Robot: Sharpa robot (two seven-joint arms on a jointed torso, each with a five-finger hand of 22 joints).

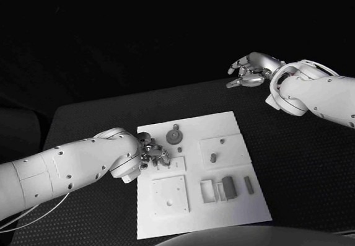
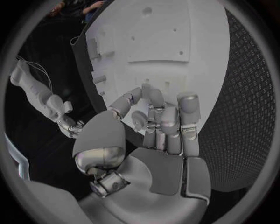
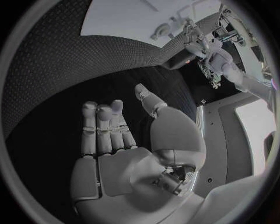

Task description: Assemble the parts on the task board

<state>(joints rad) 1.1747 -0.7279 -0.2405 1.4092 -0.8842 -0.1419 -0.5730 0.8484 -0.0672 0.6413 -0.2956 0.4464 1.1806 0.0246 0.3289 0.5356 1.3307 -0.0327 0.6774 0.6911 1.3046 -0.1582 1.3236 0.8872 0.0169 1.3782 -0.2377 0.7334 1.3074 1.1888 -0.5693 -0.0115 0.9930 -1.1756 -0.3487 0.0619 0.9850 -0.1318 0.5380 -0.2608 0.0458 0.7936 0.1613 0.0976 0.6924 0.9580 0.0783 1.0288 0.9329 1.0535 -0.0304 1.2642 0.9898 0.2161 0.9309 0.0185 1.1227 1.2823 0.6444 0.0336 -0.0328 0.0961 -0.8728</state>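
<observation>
So my left hand (image 1: 150,152) is down at the task board (image 1: 204,219), at its left edge, fingers bunched over the small slotted white plate there. Can't honestly tell whether I've got a part pinched or my fingers are just curled by one; even my left wrist camera doesn't settle it. The hand is low and close because, I figure, that piece needs fine fingertip work.

The other grey parts are spread on the board: a round gear-like piece (image 1: 174,136) just beyond my left hand, and a few blocks (image 1: 228,187) toward the near right part of the board.

My right hand (image 1: 249,72) is well off the board's far right corner, fingers loosely apart, holding nothing. Probably parked there to stay out of the way.
</observation>
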